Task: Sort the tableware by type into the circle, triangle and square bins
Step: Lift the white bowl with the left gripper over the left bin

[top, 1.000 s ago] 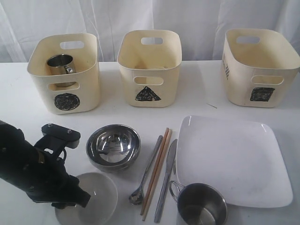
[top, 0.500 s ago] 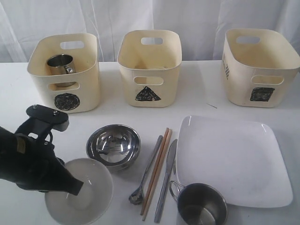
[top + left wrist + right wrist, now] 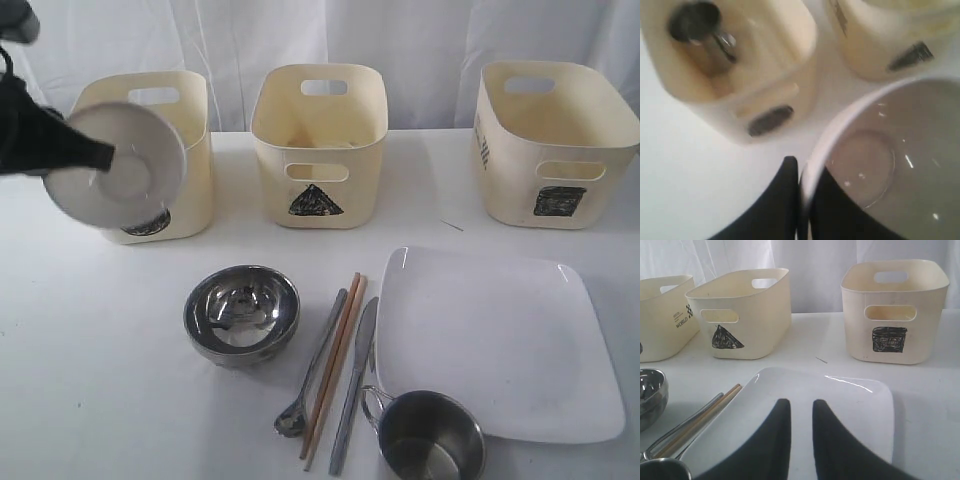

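Bowl: the white bowl (image 3: 115, 165) is held clear of the table (image 3: 90, 360), tipped well off level, in front of the circle bin (image 3: 195, 190) as the exterior view shows it; part of the bin's mark is covered by it.
Grip: the rim is pinched by the left gripper (image 3: 802, 197), one finger inside and one outside, as seen in the left wrist view.
Handling: the bowl is judged stiff, glossy and probably breakable; a thin rim pinch on a smooth glaze may be expected to slip or swing if it is moved sharply.
Hold point: the rim is judged the only practical place, since the wall is too wide to be spanned; a deeper bite over the rim would be steadier.
Setting down: a low, slow release is advised, as a steel mug (image 3: 695, 30) already lies in the circle bin and could be struck.
Other bins: the triangle bin (image 3: 318, 150) and square bin (image 3: 555, 140) stand in the same row, well apart from the bowl.
Left on table: the steel bowl (image 3: 242, 312), spoon (image 3: 312, 370), chopsticks (image 3: 335, 365), knife (image 3: 355, 385), plate (image 3: 500, 340) and second mug (image 3: 430, 440).
Right gripper (image 3: 799, 430): its jaws are narrowly parted with nothing between them, short of the plate's near edge.
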Available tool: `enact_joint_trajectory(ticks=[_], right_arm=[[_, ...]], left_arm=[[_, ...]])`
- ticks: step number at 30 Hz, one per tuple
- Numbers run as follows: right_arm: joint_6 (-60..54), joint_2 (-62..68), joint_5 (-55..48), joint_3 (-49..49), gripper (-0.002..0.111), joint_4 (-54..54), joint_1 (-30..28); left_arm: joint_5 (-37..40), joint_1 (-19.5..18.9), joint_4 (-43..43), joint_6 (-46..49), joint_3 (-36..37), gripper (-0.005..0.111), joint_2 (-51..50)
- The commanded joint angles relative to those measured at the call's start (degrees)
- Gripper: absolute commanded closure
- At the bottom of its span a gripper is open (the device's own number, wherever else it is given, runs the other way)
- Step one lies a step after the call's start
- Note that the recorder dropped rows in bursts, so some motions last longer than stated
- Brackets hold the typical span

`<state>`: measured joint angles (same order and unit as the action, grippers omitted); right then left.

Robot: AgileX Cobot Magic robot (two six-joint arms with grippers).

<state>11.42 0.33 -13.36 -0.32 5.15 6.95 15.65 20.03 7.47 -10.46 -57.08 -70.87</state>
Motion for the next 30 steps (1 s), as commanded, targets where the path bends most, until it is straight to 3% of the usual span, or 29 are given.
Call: enact_joint_trajectory(ticks=[1, 17, 30], right_arm=[[0.2, -0.33, 0.2, 0.32, 0.092, 0.38, -0.15], [0.2, -0.33, 0.2, 0.32, 0.092, 0.38, -0.15], [0.2, -0.33, 0.2, 0.32, 0.092, 0.38, -0.15]], left_arm=[[-1.14, -4.38, 2.02, -0.02, -9.2, 0.107, -6.45], [-5.7, -9.46, 2.6, -4.38, -27.05, 0.107, -27.52], [-7.67, -10.03, 2.83, -5.15, -37.81, 0.107, -42.21]])
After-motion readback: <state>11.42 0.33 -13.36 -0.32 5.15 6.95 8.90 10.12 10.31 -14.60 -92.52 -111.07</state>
